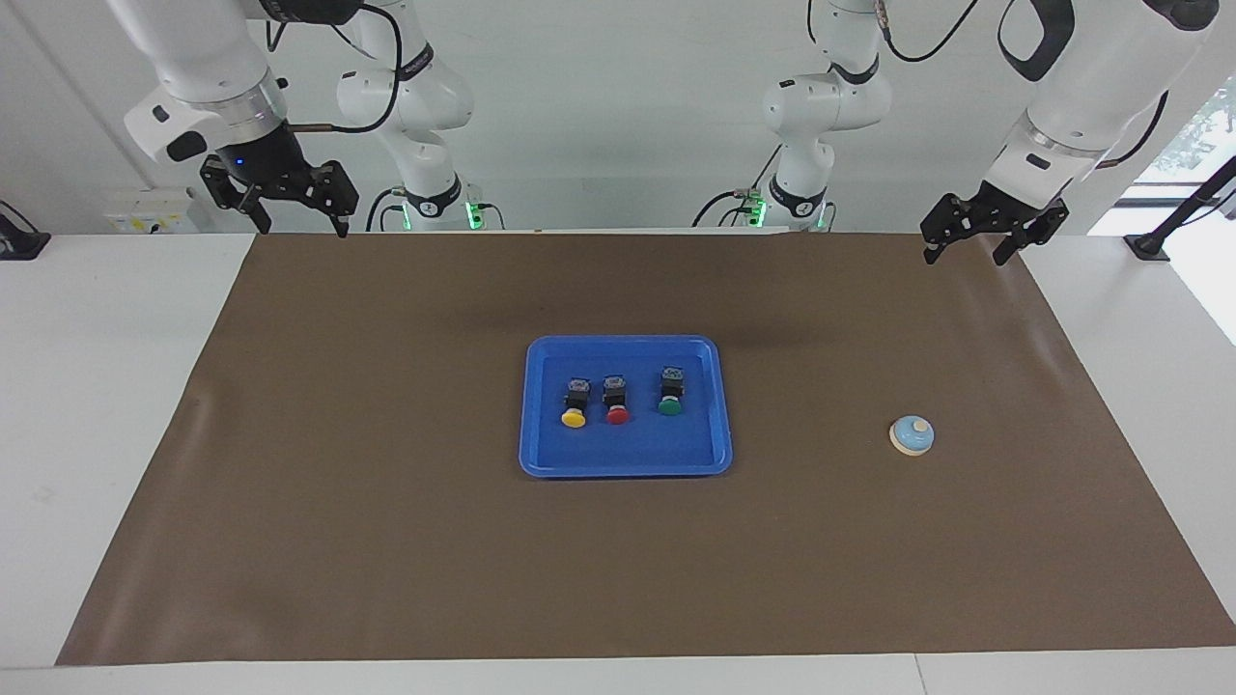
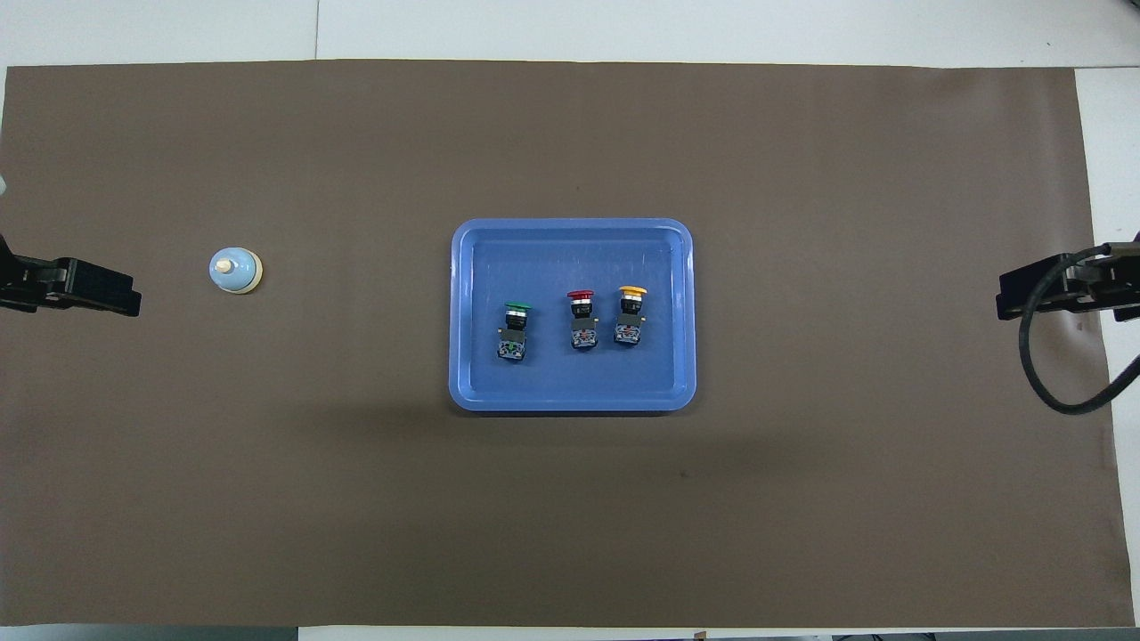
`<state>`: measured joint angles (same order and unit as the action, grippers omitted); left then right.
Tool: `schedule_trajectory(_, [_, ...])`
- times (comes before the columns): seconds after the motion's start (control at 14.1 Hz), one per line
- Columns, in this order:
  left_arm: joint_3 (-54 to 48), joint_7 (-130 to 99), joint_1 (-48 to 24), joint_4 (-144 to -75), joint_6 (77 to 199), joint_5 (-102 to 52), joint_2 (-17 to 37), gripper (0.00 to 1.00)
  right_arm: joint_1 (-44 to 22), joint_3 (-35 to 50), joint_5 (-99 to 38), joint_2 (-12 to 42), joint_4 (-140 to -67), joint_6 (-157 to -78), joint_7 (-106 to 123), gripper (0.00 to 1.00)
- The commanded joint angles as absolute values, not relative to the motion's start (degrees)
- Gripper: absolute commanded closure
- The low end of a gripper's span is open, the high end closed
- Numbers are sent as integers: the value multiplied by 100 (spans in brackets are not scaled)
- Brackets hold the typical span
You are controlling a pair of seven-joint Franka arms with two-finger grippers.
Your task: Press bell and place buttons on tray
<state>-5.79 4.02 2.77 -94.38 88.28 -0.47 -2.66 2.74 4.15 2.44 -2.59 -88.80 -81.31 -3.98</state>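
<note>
The left gripper [image 1: 969, 249] hangs raised over the middle of the mat's short edge at the left arm's end of the table; its black fingers stand apart and hold nothing. The right gripper [image 1: 295, 218] hangs raised over the middle of the mat's edge at the right arm's end, fingers likewise spread and empty.

The bell [image 1: 912, 435], a small light-blue dome on a cream base ring with a cream knob on top, sits on the mat toward the left arm's end, well apart from both grippers and from the tray.

The tray [image 1: 541, 454], shallow bright-blue plastic, rectangular with rounded corners and a raised rim, lies flat at mid-table. In it lie three push-button switches in a row, each a black blocky body with a round cap pointing away from the robots: the green button [image 1: 670, 394] toward the left arm's end, the red button [image 1: 616, 401] in the middle, the yellow button [image 1: 575, 403] just beside it.

A smooth brown mat [image 1: 386, 560] covers the white table [image 1: 106, 405].
</note>
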Motion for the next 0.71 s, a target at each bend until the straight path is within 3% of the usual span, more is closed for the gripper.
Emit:
schedule_trajectory(0.0, [-545, 343, 202, -9290, 8640, 26, -211, 0, 396, 457, 114, -387, -9018, -8183, -246, 0])
schedule_trajectory(0.64, [-545, 378, 211, -9264, 8692, 26, -202, 0, 396, 457, 114, -378, -9018, -8183, -246, 0])
